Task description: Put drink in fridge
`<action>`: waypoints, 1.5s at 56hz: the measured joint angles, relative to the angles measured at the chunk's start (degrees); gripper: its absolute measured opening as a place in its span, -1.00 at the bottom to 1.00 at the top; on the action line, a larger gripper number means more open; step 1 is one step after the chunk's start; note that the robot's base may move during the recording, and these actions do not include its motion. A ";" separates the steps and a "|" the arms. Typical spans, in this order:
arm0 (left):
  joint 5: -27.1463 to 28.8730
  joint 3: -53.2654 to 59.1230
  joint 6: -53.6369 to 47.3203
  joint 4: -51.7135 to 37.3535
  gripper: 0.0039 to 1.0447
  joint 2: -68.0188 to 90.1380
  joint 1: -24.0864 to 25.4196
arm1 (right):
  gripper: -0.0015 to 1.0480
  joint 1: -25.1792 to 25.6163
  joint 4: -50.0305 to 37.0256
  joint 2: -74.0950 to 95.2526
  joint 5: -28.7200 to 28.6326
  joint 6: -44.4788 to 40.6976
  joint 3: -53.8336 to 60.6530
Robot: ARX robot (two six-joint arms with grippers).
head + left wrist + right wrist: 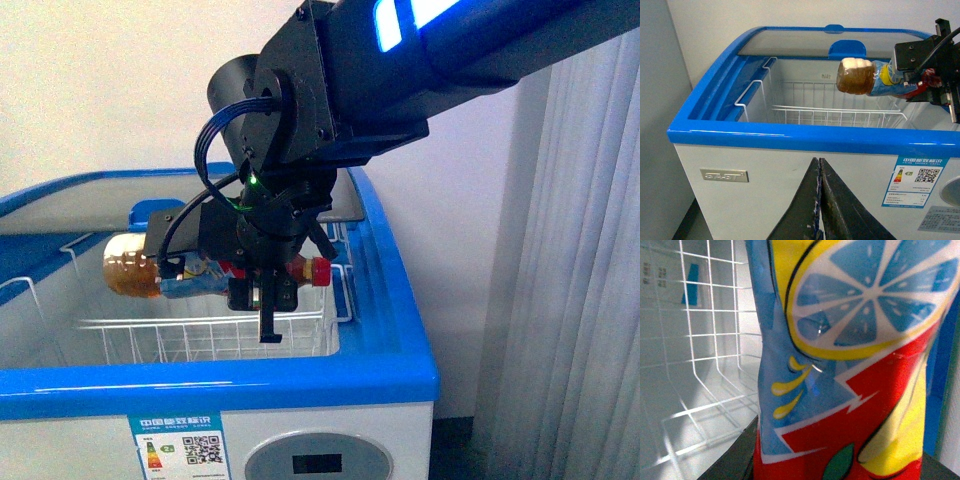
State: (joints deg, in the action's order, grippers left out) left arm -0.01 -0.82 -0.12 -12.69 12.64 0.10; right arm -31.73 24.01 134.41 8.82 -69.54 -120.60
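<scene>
Drink in right claw, above fridge basket

A plain white wall stands behind the jaws, bright in soft, even light. Off to the right of the jaws hangs a pale grey curtain with long folds, and well below the jaws there is a strip of dark floor next to the curtain.

The drink, a clear bottle of amber liquid with a blue, yellow and red label and a red cap, hangs horizontal over the open fridge; the fridge is white, blue-rimmed; its white wire basket sits below the bottle.
</scene>
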 joint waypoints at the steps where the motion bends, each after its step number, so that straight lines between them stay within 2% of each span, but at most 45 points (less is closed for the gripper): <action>1: 0.00 0.00 -0.02 0.28 -0.96 -0.33 0.00 | -0.16 0.04 0.00 0.48 0.17 -0.33 -0.55; 11: 0.00 -0.02 -0.02 3.10 -0.96 -3.08 0.00 | -0.16 0.31 -3.96 2.58 0.90 -2.36 -1.01; 16: -0.02 -0.02 -0.02 11.87 -0.96 -10.45 0.00 | -0.16 0.24 -9.94 2.91 2.05 -2.73 1.22; 24: -0.02 -0.02 0.02 12.50 -0.94 -12.09 0.00 | -0.17 -0.15 -12.92 2.82 2.21 -3.43 5.53; 34: 0.00 -0.02 0.00 12.59 -0.51 -12.28 0.00 | -0.17 -0.02 -15.02 2.82 2.43 -3.93 8.94; 39: 0.00 -0.02 0.00 12.61 -0.17 -12.28 0.00 | -0.16 -0.04 -16.52 2.60 2.08 -3.87 10.21; 43: 0.00 -0.02 0.00 12.61 0.10 -12.28 0.00 | 0.18 -0.02 -17.27 1.99 1.22 -3.80 11.17; 46: 0.00 -0.02 0.00 12.61 0.24 -12.28 0.00 | 0.28 -0.02 -17.53 1.84 0.94 -3.78 11.39; 55: 0.00 -0.02 -0.02 12.63 0.87 -12.28 0.00 | 0.88 0.24 -19.04 0.15 -3.72 -5.97 12.11; 64: -0.04 -0.02 0.00 12.63 0.85 -12.28 0.00 | 0.85 0.74 -12.46 -4.22 -7.98 1.40 8.04; 72: 0.00 -0.02 0.00 12.66 0.85 -12.28 0.00 | 0.85 0.85 -3.96 -8.83 -12.02 12.09 1.57; 76: 0.00 -0.02 0.00 12.66 0.85 -12.28 0.00 | 0.85 1.33 0.76 -12.52 -16.00 20.70 0.70; 84: 0.00 -0.02 0.00 12.66 0.85 -12.28 0.00 | 0.85 3.72 -1.55 -19.37 -18.53 30.62 6.10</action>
State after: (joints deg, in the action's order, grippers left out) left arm -0.01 -0.84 -0.12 -0.03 0.36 0.10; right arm -28.01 22.46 115.04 -9.72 -38.92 -114.50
